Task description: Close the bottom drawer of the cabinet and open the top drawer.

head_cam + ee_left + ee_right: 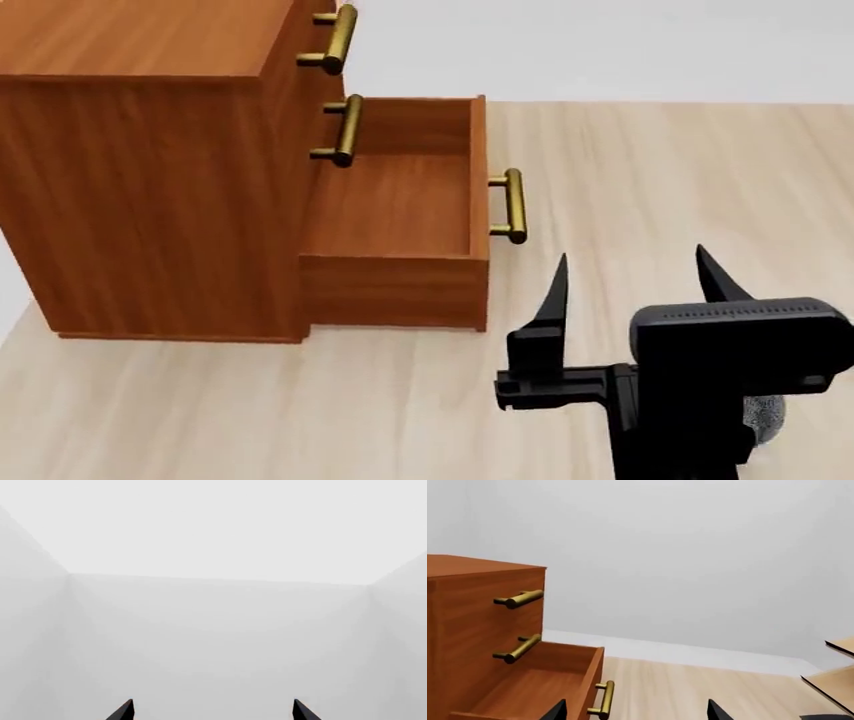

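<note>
Head view: cabinet (147, 170) at the worktop's far left corner, bottom drawer (400, 215) pulled fully out, brass handle (511, 206) facing right toward open floor. Top drawer (300, 30) shut, its handle (336, 38) projecting, likely next after the push. Right gripper (627, 290) still well short of the drawer front, fingers spread wide, holding nothing; not yet lined up to press the front panel inward. Clear planks between fingertips and handle; free room to the right edge. Right wrist view: pale rack (834, 670) well apart. Left gripper (213, 710) open too, facing bare white walls.
</note>
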{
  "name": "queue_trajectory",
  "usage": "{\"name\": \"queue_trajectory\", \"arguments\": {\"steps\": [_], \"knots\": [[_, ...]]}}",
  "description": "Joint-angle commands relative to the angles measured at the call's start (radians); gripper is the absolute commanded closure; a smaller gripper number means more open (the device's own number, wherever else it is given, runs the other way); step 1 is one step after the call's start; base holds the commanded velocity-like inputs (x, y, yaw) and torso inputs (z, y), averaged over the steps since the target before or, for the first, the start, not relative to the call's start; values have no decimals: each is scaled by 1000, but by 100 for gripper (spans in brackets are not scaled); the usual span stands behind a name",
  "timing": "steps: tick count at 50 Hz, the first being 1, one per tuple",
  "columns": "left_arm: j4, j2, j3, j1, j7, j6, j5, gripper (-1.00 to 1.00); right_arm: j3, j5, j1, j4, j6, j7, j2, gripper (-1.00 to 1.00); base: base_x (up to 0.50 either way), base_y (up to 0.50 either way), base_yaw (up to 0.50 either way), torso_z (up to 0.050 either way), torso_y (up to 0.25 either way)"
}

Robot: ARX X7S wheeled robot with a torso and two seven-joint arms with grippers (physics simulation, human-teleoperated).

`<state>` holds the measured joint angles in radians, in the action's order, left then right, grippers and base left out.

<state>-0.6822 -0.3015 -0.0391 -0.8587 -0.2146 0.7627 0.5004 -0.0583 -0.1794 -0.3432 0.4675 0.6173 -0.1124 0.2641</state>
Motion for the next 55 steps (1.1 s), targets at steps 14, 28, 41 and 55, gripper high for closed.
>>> {"name": "queue_trajectory", "arguments": {"steps": [14, 28, 41, 55], "knots": [[2, -2, 1, -2, -4, -10, 18, -100, 2, -15, 6, 2, -3, -7, 9, -100, 317, 0, 0, 0, 0], [2, -7, 6, 9, -1, -31, 18, -100, -1, -20, 6, 6, 0, -13, 15, -100, 318, 0, 0, 0, 0], [5, -11, 9, 15, -4, -36, 21, -100, -4, -24, 8, 2, -10, -18, 17, -100, 316, 0, 0, 0, 1], [2, -15, 12, 15, -11, -34, 29, -100, -3, -34, 10, 3, -11, -23, 18, -100, 20, 0, 0, 0, 0]]}}
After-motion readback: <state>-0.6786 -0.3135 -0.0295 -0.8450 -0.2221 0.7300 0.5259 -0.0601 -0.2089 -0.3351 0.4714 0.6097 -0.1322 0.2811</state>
